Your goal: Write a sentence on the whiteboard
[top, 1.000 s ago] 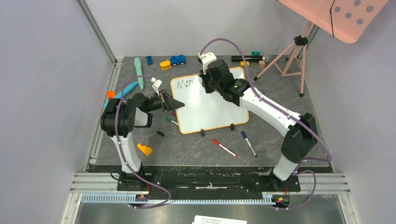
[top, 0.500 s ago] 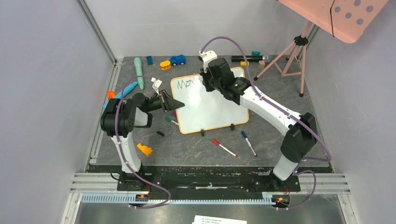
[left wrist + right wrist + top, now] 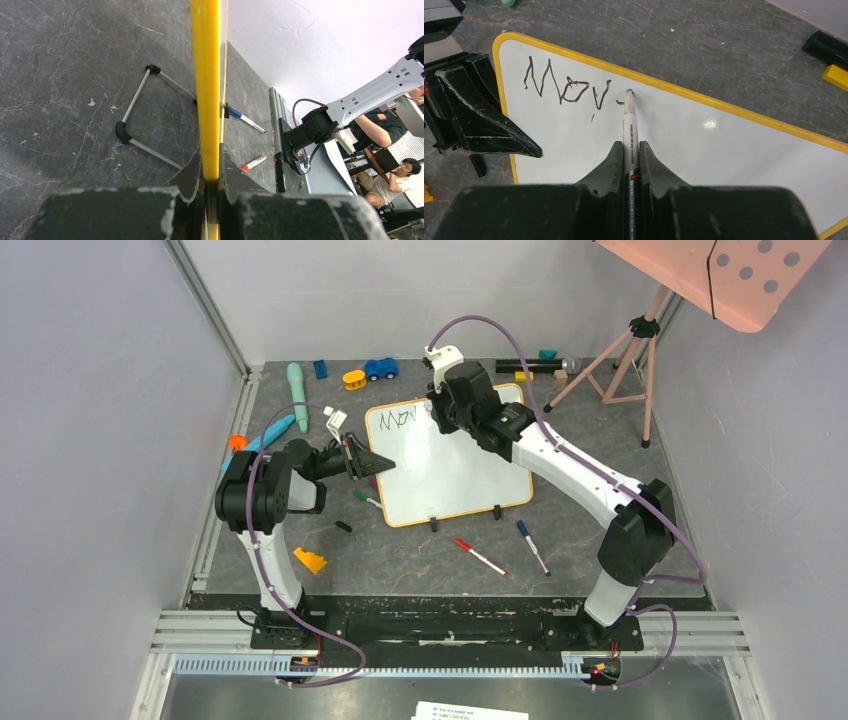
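Observation:
The whiteboard (image 3: 450, 475) stands tilted on the dark table, its frame showing yellow-orange (image 3: 704, 97). My left gripper (image 3: 383, 464) is shut on the board's left edge, which runs as a yellow strip (image 3: 205, 75) between the jaws (image 3: 211, 156). My right gripper (image 3: 630, 146) is shut on a white marker (image 3: 629, 120) whose tip touches the board near the top edge. The sentence (image 3: 566, 87) reads "Mov" plus a small new stroke by the tip. In the top view the lettering (image 3: 398, 420) sits at the board's upper left, beside my right gripper (image 3: 441, 418).
Loose markers lie near the board: a red one (image 3: 480, 557), a blue one (image 3: 532, 546), a green-capped one (image 3: 366, 498). A black cap (image 3: 343, 526) and an orange wedge (image 3: 310, 560) lie front left. Toys (image 3: 380, 368) line the back; a pink tripod (image 3: 620, 360) stands back right.
My right wrist has shifted slightly toward the back along the board's top row. The left arm and the board have not moved.

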Controlling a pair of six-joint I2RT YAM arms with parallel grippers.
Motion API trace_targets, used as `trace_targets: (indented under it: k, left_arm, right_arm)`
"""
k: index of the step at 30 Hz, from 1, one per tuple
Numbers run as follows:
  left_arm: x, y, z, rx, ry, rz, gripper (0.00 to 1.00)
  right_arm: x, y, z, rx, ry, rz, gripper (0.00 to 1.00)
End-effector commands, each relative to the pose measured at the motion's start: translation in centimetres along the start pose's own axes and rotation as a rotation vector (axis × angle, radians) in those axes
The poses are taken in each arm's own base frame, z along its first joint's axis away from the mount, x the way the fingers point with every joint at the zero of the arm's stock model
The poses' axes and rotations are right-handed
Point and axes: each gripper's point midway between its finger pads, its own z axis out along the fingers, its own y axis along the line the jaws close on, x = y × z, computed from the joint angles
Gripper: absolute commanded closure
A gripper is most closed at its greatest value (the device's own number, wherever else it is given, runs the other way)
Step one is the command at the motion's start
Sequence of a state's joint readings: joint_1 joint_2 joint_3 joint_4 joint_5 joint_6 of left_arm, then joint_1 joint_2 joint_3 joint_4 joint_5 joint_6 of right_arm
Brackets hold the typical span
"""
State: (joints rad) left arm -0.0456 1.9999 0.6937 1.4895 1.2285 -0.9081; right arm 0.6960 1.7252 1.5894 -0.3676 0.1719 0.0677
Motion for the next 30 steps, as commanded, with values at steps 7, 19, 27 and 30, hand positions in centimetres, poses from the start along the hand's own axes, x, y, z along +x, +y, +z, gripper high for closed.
trace_targets:
  k: [7, 19, 27, 30]
  left_arm:
    - [-1.0, 0.1, 0.2, 0.017, -0.021, 0.188, 0.98]
    - [-1.0, 0.1, 0.2, 0.017, -0.021, 0.188, 0.98]
    - [-0.9, 0.1, 0.2, 0.018, -0.019, 0.187, 0.98]
    - [-0.9, 0.1, 0.2, 0.017, -0.02, 0.187, 0.98]
  right_arm:
    - [0.3, -0.3, 1.1, -0.013, 0.01, -0.004, 1.0]
    - [2.8, -0.2, 0.3, -0.028, 0.055, 0.005, 1.0]
    - [3.2, -0.8, -0.3, -0.001, 0.06, -0.009, 1.0]
    - [3.2, -1.1, -0.5, 0.013, 0.062, -0.011, 1.0]
